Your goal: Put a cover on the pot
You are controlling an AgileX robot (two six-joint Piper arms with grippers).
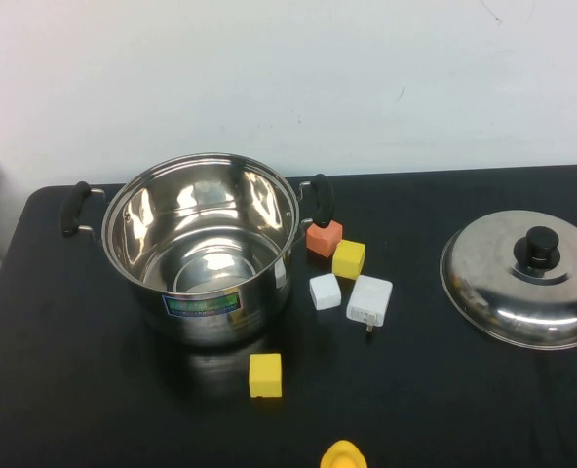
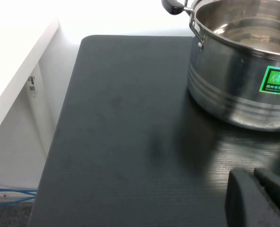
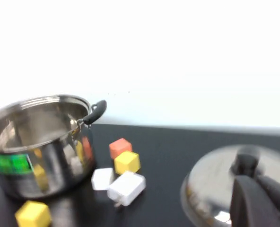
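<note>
Nearest my camera, a yellow rounded object (image 1: pixel 343 455) sat cut off at the table's near edge, in front of the pot. A yellow cube (image 1: pixel 265 375) lay beyond it, just in front of the pot. The stainless-steel stockpot (image 1: pixel 206 249) stood open and empty on the black table (image 1: pixel 435 390), its blue-green label (image 1: pixel 203 305) facing me and its two black side handles out to left and right. To the pot's right I saw a white charger plug (image 1: pixel 369 300) and a small white cube (image 1: pixel 325 291), then a second yellow cube (image 1: pixel 348 258) and an orange cube (image 1: pixel 324 238) close by the pot's right handle (image 1: pixel 320 200). The domed steel lid (image 1: pixel 522 278) with its black knob (image 1: pixel 540 248) rested on the table well apart from the pot, to its right.

The left gripper (image 2: pixel 263 198) hovered over bare table short of the pot; the right gripper (image 3: pixel 260 201) hovered just short of the lid. Both grippers' jaws were pressed together.
</note>
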